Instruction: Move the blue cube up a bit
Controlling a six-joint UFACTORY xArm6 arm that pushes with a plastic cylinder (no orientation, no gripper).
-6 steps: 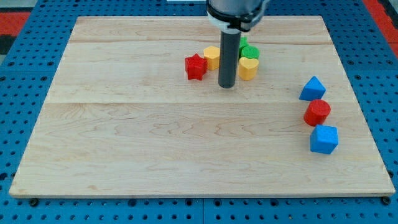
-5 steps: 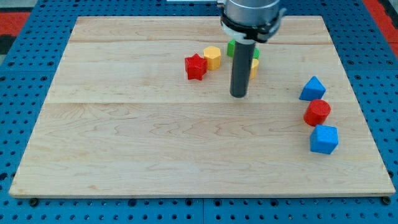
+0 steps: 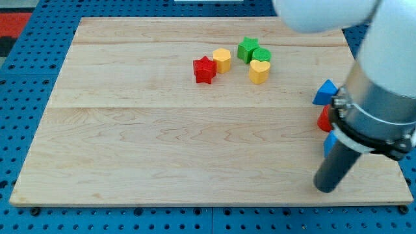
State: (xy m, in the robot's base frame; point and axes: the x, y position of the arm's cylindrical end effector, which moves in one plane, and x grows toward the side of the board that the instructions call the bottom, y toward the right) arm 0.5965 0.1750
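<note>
My tip (image 3: 327, 188) rests on the board near the view's bottom right. The blue cube (image 3: 329, 142) is almost wholly hidden behind the rod; only a sliver shows at its left edge, just above the tip. A red block (image 3: 323, 119) sits above it, mostly hidden too. A blue triangular block (image 3: 324, 91) lies above that, partly covered by the arm.
A cluster sits near the view's top centre: a red star (image 3: 204, 69), a yellow hexagon (image 3: 222, 60), a green star (image 3: 246, 48), a green round block (image 3: 262, 54) and a yellow heart (image 3: 259, 71). The board's front edge is close to the tip.
The rod has swept from beside the top-centre cluster down and right to below the blue cube. The arm now covers the right-hand blocks. No block has visibly moved.
</note>
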